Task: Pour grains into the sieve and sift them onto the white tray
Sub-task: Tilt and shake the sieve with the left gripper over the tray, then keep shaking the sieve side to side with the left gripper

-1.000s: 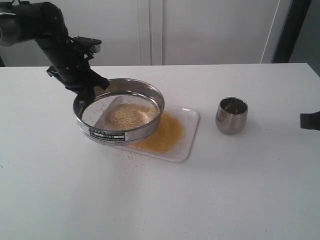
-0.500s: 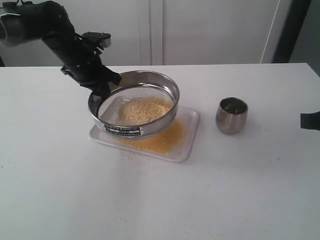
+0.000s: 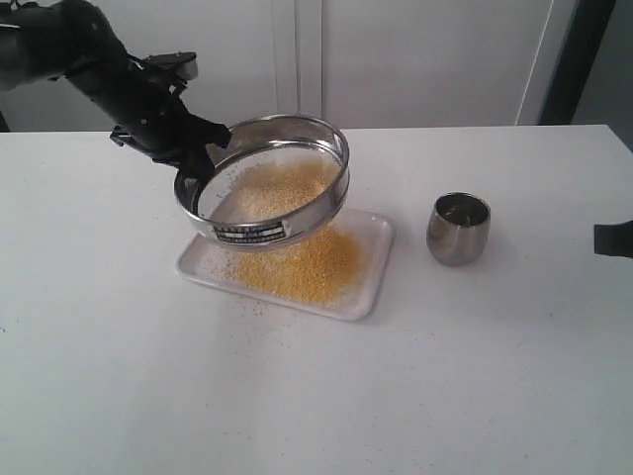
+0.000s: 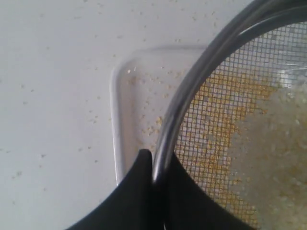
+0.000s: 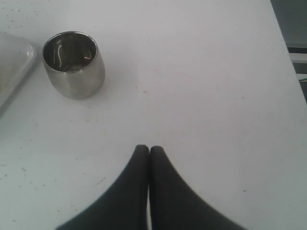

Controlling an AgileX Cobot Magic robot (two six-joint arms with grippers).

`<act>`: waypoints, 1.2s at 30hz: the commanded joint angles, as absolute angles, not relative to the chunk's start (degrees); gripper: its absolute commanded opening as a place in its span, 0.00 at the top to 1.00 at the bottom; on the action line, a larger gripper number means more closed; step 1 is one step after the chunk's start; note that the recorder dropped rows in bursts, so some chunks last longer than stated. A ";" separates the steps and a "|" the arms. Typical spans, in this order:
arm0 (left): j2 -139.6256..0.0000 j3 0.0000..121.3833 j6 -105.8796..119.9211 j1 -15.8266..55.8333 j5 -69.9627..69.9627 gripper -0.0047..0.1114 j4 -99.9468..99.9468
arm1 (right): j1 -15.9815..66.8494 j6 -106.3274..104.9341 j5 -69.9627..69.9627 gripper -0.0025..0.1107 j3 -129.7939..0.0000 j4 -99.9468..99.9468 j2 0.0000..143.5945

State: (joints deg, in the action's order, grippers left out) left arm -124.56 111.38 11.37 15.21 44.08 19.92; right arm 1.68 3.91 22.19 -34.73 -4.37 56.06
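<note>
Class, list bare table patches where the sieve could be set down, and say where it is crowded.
Free: the wide table front, nearer the camera than the white tray; the stretch right of the steel cup. Crowded: the tray, sieve held above.

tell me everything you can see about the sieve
The wide, shallow round steel sieve has a shiny ring wall, a fine mesh bottom and a small dark label on its near side. It hangs tilted above the flat white rectangular tray, apparently clear of it. The black left gripper is clamped on its rim at the far left. On the mesh lie pale and golden grains.
</note>
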 commanded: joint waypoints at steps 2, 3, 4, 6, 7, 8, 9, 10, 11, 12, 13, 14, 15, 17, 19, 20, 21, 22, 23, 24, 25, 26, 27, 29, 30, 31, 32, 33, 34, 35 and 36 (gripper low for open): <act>-123.77 111.61 19.58 16.16 47.43 0.96 17.93 | 1.13 3.60 21.67 0.98 -34.55 -4.40 55.57; -123.94 111.61 12.09 15.70 46.39 0.96 15.96 | 1.13 3.60 21.67 0.98 -34.55 -4.40 55.57; -124.38 111.61 3.53 15.29 45.69 0.96 15.75 | 1.13 3.60 21.67 0.98 -34.55 -4.40 55.57; -124.95 111.61 0.00 15.17 45.81 0.96 18.49 | 1.13 3.60 21.67 0.98 -34.55 -4.40 55.57; -125.24 111.61 5.25 15.64 46.56 0.96 21.30 | 1.13 3.60 21.67 0.98 -34.55 -4.40 55.57; -125.34 111.61 13.76 15.98 47.90 0.96 24.29 | 1.13 3.60 21.67 0.98 -34.55 -4.40 55.57; -125.34 111.61 23.72 16.26 49.62 0.96 25.50 | 1.13 3.60 21.67 0.98 -34.55 -4.40 55.57; -125.34 111.61 30.62 16.25 51.06 0.96 25.08 | 1.13 3.60 21.67 0.98 -34.55 -4.40 55.57; -125.34 111.61 29.89 16.25 51.19 0.96 23.53 | 1.13 3.60 21.67 0.98 -34.55 -4.40 55.57; -125.34 111.61 22.90 15.98 50.11 0.96 21.87 | 1.13 3.60 21.67 0.98 -34.55 -4.40 55.57; -125.37 111.61 15.38 15.43 49.04 0.96 21.06 | 1.13 3.60 21.67 0.98 -34.55 -4.40 55.57; -125.61 111.39 6.84 15.13 47.96 0.96 21.19 | 1.13 3.60 21.67 0.98 -34.55 -4.40 55.57; -125.59 111.39 3.76 14.99 47.94 0.96 21.77 | 1.13 3.60 21.67 0.98 -34.55 -4.40 55.57; -125.59 111.39 9.51 15.25 48.58 0.96 21.78 | 1.13 3.60 21.67 0.98 -34.55 -4.40 55.57; -125.36 111.39 23.56 15.83 51.07 0.96 21.78 | 1.13 3.60 21.67 0.98 -34.55 -4.40 55.57; -125.36 111.39 30.46 16.08 52.62 0.96 21.78 | 1.13 3.60 21.67 0.98 -34.55 -4.40 55.57; -125.36 111.39 34.72 16.08 53.95 0.96 21.88 | 1.13 3.60 21.67 0.98 -34.55 -4.40 55.57; -125.36 111.39 35.43 16.08 54.35 0.96 21.88 | 1.13 3.60 21.67 0.98 -34.55 -4.40 55.57; -125.36 111.39 32.79 16.08 53.94 0.96 21.88 | 1.13 3.60 21.67 0.98 -34.55 -4.40 55.57; -125.48 111.39 25.61 16.08 52.13 0.96 21.88 | 1.13 3.60 21.67 0.98 -34.55 -4.40 55.57; -125.58 111.39 16.92 16.08 50.56 0.96 21.88 | 1.13 3.60 21.67 0.98 -34.55 -4.40 55.57; -125.58 111.39 11.35 16.08 49.95 0.96 21.99 | 1.13 3.60 21.67 0.98 -34.55 -4.40 55.57; -125.58 111.39 8.86 16.08 49.35 0.96 21.99 | 1.13 3.60 21.67 0.98 -34.55 -4.40 55.57; -125.58 111.39 13.96 16.08 49.22 0.96 22.10 | 1.13 3.60 21.67 0.98 -34.55 -4.40 55.57; -125.58 111.39 19.12 16.08 49.96 0.96 22.10 | 1.13 3.60 21.67 0.98 -34.55 -4.40 55.57; -125.58 111.39 25.17 16.08 51.22 0.96 21.98 | 1.13 3.60 21.67 0.98 -34.55 -4.40 55.57; -125.58 111.39 29.21 16.08 52.64 0.96 21.40 | 1.13 3.60 21.67 0.98 -34.55 -4.40 55.57; -125.58 111.39 30.43 15.95 53.16 0.96 19.87 | 1.13 3.60 21.67 0.98 -34.55 -4.40 55.57; -125.58 111.39 26.92 15.38 52.48 0.96 18.00 | 1.13 3.60 21.67 0.98 -34.55 -4.40 55.57; -125.58 111.39 22.36 14.85 51.42 0.96 16.95 | 1.13 3.60 21.67 0.98 -34.55 -4.40 55.57; -125.58 111.39 17.09 13.87 50.26 0.96 16.87 | 1.13 3.60 21.67 0.98 -34.55 -4.40 55.57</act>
State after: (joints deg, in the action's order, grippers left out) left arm -126.33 111.15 24.81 15.85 51.42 16.34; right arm 1.68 3.91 22.19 -34.73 -4.37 56.06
